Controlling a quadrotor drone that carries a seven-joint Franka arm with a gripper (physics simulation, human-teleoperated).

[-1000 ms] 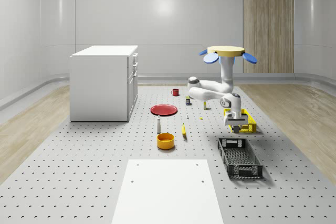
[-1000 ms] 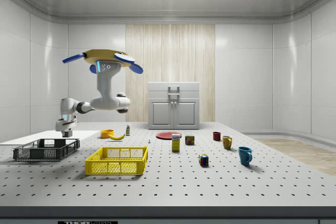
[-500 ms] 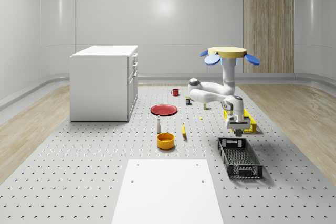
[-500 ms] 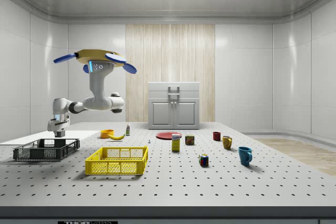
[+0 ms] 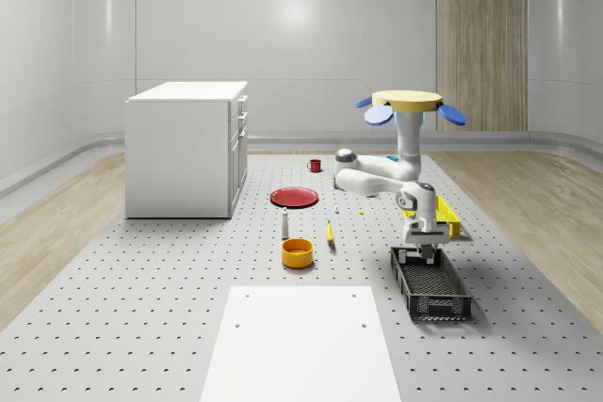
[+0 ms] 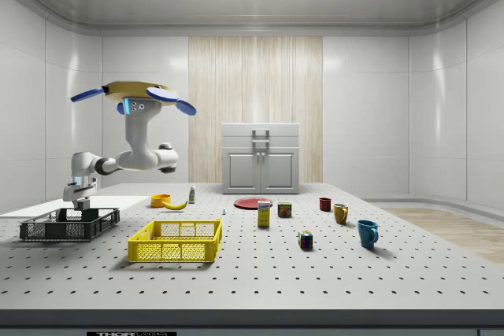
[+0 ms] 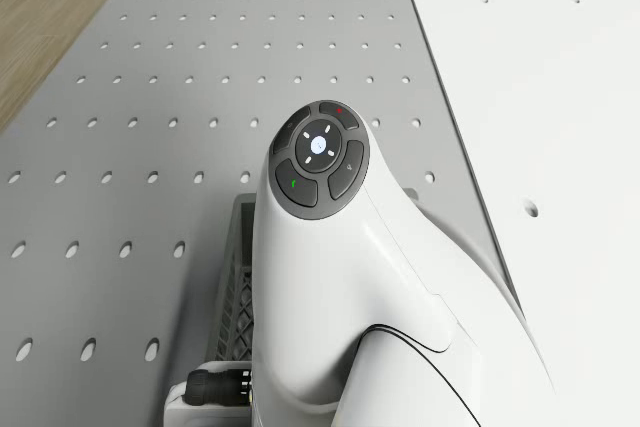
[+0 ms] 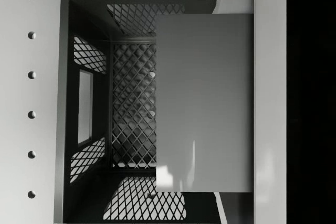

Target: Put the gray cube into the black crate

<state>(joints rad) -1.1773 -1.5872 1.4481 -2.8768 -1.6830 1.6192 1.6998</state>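
You see the white rectangular panel (image 5: 306, 341) lying flat on the near end of the table (image 5: 141, 308), a gray slab drilled with a regular grid of holes. Just behind it, toward the whole-scene view's right, sits the black crate (image 5: 431, 283): long, rectangular, with diamond-mesh walls and floor and a solid rim. The tool (image 5: 420, 253) hangs at the crate's far end, just above the rim, pointing straight down. In the wrist view the gray cube (image 8: 205, 103) is a flat, matte, square face directly over the crate's open mesh interior (image 8: 131, 114), with a pale finger (image 8: 270, 103) flush against one side; you can read the tool as clamped on the gray cube. In the side view the cube (image 6: 81, 204) sits under the tool (image 6: 80, 203), just above the crate (image 6: 69, 224).

Beyond the crate, the smooth white arm bends up to the drone (image 5: 407, 101), a yellow disc with blue rotor blades hovering above the yellow mesh basket (image 5: 443, 218). Toward the whole-scene view's left stand a round orange bowl (image 5: 297, 251), a banana (image 5: 330, 233), a slim bottle (image 5: 285, 224) and a flat red plate (image 5: 295, 197). Farthest left is the boxy white cabinet (image 5: 188, 148).
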